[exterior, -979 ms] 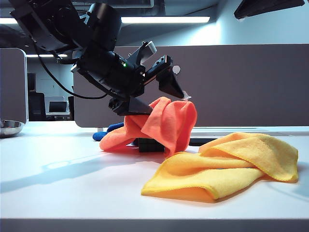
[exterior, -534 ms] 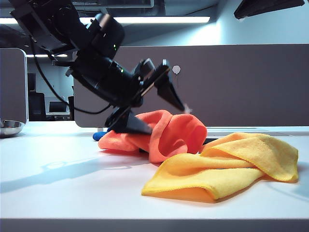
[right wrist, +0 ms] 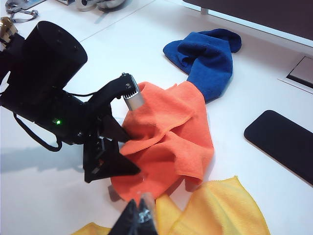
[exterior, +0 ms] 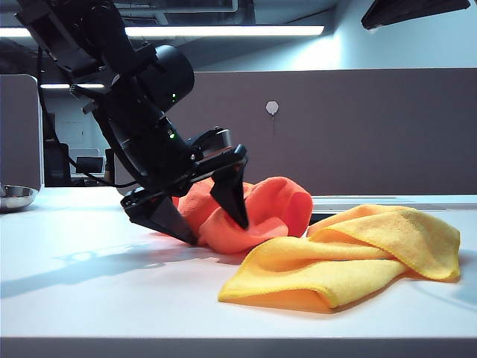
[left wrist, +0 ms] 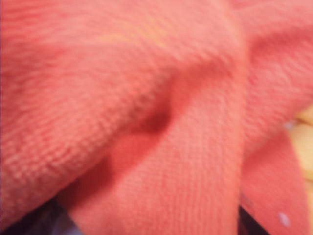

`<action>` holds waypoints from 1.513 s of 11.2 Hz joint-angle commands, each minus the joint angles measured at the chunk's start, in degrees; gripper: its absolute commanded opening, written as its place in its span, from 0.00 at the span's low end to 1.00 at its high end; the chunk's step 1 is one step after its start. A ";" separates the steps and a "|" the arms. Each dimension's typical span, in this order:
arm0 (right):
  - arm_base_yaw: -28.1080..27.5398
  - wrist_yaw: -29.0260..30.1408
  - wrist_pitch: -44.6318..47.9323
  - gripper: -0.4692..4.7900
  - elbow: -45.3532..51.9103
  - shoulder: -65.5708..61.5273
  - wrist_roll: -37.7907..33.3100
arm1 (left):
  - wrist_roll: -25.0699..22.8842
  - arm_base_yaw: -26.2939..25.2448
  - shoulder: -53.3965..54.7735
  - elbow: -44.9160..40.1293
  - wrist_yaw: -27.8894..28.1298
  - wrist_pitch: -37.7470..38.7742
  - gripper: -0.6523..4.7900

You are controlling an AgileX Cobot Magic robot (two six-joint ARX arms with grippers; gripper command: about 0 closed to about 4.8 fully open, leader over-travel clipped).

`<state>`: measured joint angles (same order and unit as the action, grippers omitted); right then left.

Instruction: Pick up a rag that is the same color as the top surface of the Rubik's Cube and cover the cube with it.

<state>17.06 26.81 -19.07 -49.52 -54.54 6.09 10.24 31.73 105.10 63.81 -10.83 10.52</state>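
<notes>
The left gripper (exterior: 205, 224), jaws spread wide, is pressed down on the rag (exterior: 264, 212) heaped beside the yellow cloth (exterior: 358, 253). The right gripper (right wrist: 139, 215) is seen above the table; it is shut and empty.

The soft orange-coral microfibre rag (right wrist: 168, 134) has a fuzzy, matt pile with a fine ribbed weave (plainest in the left wrist view (left wrist: 146, 122)). The larger yellow cloth (exterior: 358, 253) is the same napped, matt fabric, and the small dark blue cloth (right wrist: 205, 54) looks plush too. The left gripper (exterior: 201, 220) is matt black plastic, its fingers (exterior: 232, 195) smooth and hard-edged. The white bench (exterior: 97, 291) is smooth with a faint sheen. A black flat slab (right wrist: 286, 142) near its edge looks satin-smooth.
</notes>
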 commanded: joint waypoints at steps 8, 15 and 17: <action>0.02 0.11 0.92 0.09 -0.15 0.15 0.17 | -3.72 -0.07 -8.85 -0.15 2.29 0.61 1.00; 0.02 0.11 0.87 0.09 -0.15 0.15 0.17 | 1.09 -0.11 -17.92 -0.15 -4.39 4.02 1.00; 0.02 0.13 0.87 0.09 -0.15 0.15 0.15 | 1.03 -0.09 -19.91 -0.15 -4.83 3.89 1.00</action>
<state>17.08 26.81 -18.94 -49.52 -54.54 6.09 11.42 31.59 85.69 63.53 -15.31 15.11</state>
